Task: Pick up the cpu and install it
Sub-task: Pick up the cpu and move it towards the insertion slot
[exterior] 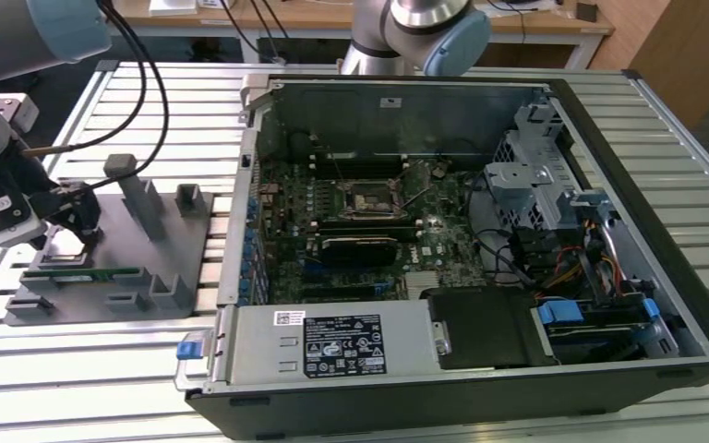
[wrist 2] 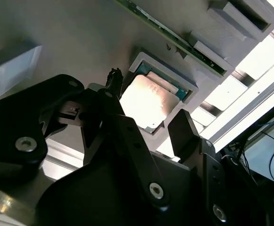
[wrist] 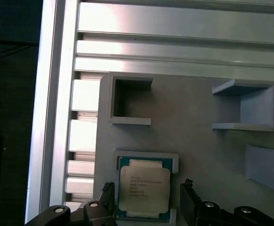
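Over at the exterior view's left, on the slatted surface, the gripper hangs low above the grey fixture. The cpu lies flat in a shallow framed recess of that fixture, metal lid up. In both wrist views the jaws stand apart, one on each side of the chip; I cannot tell whether either touches it. The open computer case sits well apart, toward the exterior view's right.

The chip should be light and stiff, but it is thin, so there is little edge to catch. Its bright lid looks smooth and probably slippery. The best hold is likely on two opposite edges, level and gentle, because the underside is probably delicate and a tilted chip could jam against the recess frame.
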Motion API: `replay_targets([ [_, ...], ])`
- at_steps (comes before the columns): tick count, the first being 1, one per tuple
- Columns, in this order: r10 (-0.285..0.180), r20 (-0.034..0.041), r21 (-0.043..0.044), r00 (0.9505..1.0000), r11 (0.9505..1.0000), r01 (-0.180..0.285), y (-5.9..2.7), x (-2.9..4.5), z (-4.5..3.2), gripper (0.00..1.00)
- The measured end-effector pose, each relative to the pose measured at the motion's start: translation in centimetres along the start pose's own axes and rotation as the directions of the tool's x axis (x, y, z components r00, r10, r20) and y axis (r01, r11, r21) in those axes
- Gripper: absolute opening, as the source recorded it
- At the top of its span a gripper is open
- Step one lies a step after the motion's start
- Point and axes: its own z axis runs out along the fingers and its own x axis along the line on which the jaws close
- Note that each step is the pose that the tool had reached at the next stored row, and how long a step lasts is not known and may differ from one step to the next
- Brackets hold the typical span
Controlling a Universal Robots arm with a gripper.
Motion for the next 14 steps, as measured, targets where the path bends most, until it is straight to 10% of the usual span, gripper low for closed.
replay_targets([
  [14, 0.000, -0.0002, -0.0002, 1.0000, 1.0000, 0.000, 0.25, 0.15, 0.54, 0.53],
])
